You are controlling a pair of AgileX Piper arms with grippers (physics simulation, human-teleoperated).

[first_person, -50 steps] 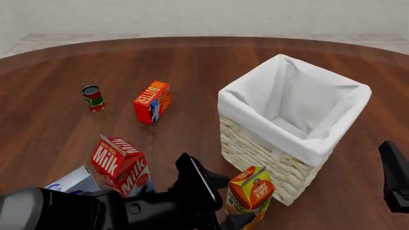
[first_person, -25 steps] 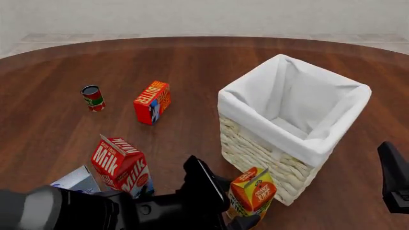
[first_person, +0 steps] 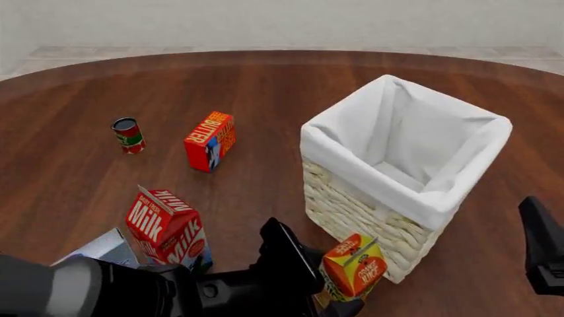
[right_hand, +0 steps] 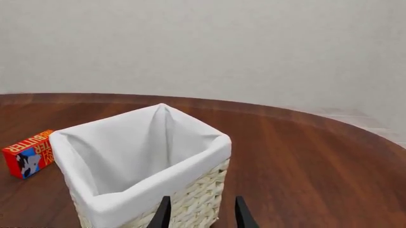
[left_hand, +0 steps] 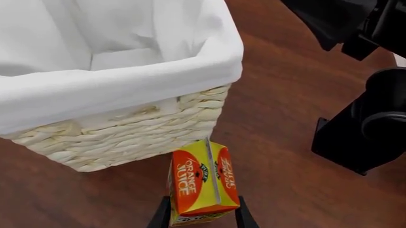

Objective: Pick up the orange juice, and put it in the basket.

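Note:
The orange juice carton (first_person: 354,267) is orange and yellow with a gable top. It is tilted, beside the basket's near corner. My left gripper (first_person: 331,294) is shut on the carton; in the left wrist view its fingers (left_hand: 159,216) clasp the carton (left_hand: 201,183) on both sides. The basket (first_person: 352,211), pale wicker with a white liner, stands right of centre and fills the upper left of the left wrist view (left_hand: 127,128). My right gripper (right_hand: 199,211) is open and empty, facing the basket (right_hand: 197,190) from the near right; part of that arm (first_person: 542,247) shows at the right edge.
A red Milk carton (first_person: 168,228) stands at the near left, with a pale box (first_person: 102,249) beside it. A Butter box (first_person: 210,140) and a small can (first_person: 129,135) sit farther back left. The right arm is well away from the carton.
My left gripper has lifted the orange juice carton a little, tilted it more and carried it slightly right along the basket's side. The right arm has barely moved.

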